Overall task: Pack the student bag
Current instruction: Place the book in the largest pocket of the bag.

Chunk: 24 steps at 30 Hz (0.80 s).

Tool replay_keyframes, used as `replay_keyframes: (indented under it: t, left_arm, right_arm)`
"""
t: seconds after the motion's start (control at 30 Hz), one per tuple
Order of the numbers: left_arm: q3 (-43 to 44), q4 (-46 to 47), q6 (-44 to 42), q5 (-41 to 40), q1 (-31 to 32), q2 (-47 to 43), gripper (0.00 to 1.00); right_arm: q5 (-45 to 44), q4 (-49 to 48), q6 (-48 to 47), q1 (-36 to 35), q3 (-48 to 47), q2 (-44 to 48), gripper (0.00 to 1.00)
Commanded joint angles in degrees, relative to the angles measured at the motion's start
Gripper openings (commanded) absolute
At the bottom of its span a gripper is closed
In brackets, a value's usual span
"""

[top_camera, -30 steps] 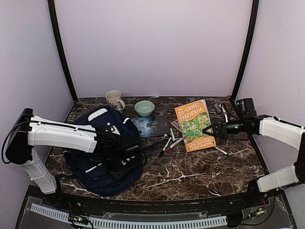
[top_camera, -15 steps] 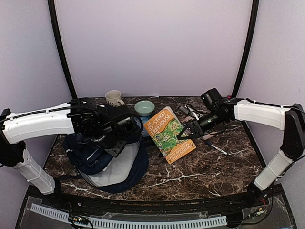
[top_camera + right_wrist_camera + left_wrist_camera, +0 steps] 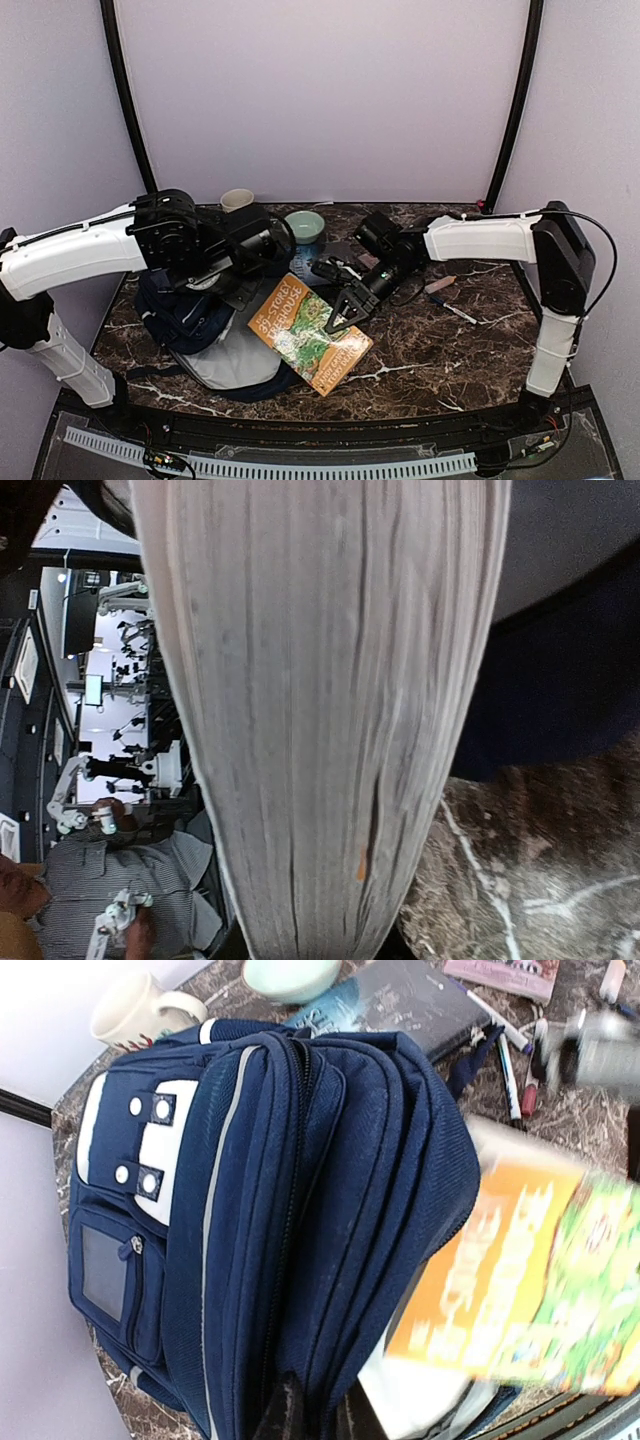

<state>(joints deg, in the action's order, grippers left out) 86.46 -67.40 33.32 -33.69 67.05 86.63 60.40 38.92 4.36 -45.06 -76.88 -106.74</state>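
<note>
Navy student bag (image 3: 280, 1180) pinched by left gripper (image 3: 318, 1412) | book (image 3: 520, 1280), blurred, clamped by right gripper (image 3: 342, 310)

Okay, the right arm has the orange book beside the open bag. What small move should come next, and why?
Probably ease the orange book farther into the student bag. The left pincer holds the bag's mouth open, showing pale lining, and the right pincer has the book's edge at that opening.

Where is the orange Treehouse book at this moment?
The book is at centre front of the top view, held tilted by the right gripper, its left edge at the mouth of the open student bag.
</note>
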Motion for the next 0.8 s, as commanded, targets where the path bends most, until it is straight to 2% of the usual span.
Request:
replay_keyframes:
  t: [0.0,0.1,0.23,0.4,0.6,0.77]
  left_arm:
    - [4.67,3.05,-1.41,-6.55,0.54,-2.91,0.0]
    - [6.78,2.19,-1.35,-8.14,0.54,-3.11,0.0]
    - [8.73,3.98,-2.92,-8.44,0.91,-4.45,0.0]
    - [8.89,7.09,-4.75,-5.55,0.96,-5.93,0.0]
    - [9.12,3.2,-3.47,-5.47,1.16,-4.99,0.0]
    - [8.99,2.11,-2.66,-5.09,1.31,-5.07,0.0]
  right_arm:
    - [9.95,-8.05,12.54,-4.93,-3.14,-3.0,0.0]
    - [10.68,-14.83,20.48,-7.69,-4.36,-5.55,0.0]
    - [8.28,-15.43,23.48,-9.1,-11.03,-12.15,0.0]
    - [5.53,-14.09,25.82,-8.34,-22.27,-20.3,0.0]
    - [4.95,-24.93,36.34,-6.76,-26.94,-25.97,0.0]
    - [3.64,-26.6,38.42,-5.22,-32.5,-31.31,0.0]
